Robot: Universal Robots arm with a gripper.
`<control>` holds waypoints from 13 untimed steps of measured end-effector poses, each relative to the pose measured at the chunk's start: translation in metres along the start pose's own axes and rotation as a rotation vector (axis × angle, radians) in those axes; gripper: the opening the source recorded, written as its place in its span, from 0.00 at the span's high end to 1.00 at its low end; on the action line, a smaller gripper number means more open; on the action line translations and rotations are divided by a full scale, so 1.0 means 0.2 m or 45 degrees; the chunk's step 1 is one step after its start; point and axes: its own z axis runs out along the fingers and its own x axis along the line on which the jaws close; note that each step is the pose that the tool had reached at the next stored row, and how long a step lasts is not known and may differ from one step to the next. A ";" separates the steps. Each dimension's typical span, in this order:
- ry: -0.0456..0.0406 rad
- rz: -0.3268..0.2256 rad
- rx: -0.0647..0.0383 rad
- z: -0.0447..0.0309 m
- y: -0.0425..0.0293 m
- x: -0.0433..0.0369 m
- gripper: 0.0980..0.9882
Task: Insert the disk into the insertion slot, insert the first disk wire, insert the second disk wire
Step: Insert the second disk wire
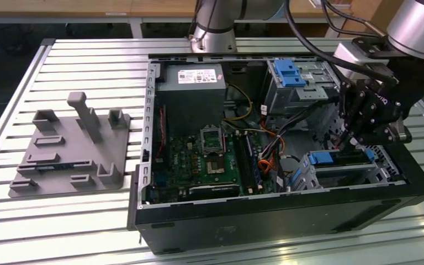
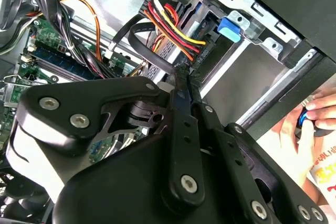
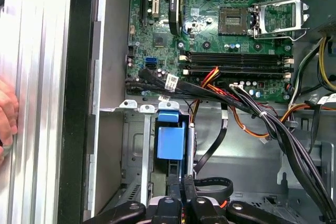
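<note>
The disk (image 1: 321, 159), silver in a bright blue carrier, sits inside the insertion slot (image 1: 377, 165), the silver cage at the case's front corner on the exterior view's right. Its blue carrier end shows in both wrist views (image 3: 170, 140) (image 2: 231, 27). My gripper (image 1: 348, 144) hangs just above that cage with its fingers pressed together. In the second wrist view the gripper's (image 2: 181, 72) tips rest against a black cable (image 2: 142, 45) beside a red, yellow and orange wire bundle (image 2: 168, 22). I cannot tell if the cable is pinched. The first wrist view puts the gripper (image 3: 181, 182) directly behind the disk.
The open PC case (image 1: 271, 212) lies on a slatted metal table (image 1: 86, 221). A taller bay with a blue latch (image 1: 289, 72) stands behind. The motherboard (image 1: 197, 160) and loose cables (image 3: 252, 108) fill the middle. A grey fixture (image 1: 72, 149) lies on the exterior view's left. A person's hand (image 2: 315, 114) rests outside the case.
</note>
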 end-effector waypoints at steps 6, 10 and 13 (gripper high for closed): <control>0.000 0.000 0.000 0.000 0.000 0.001 0.95; -0.010 0.000 0.000 0.001 0.000 0.006 0.95; -0.042 -0.001 0.001 0.001 0.000 0.015 0.95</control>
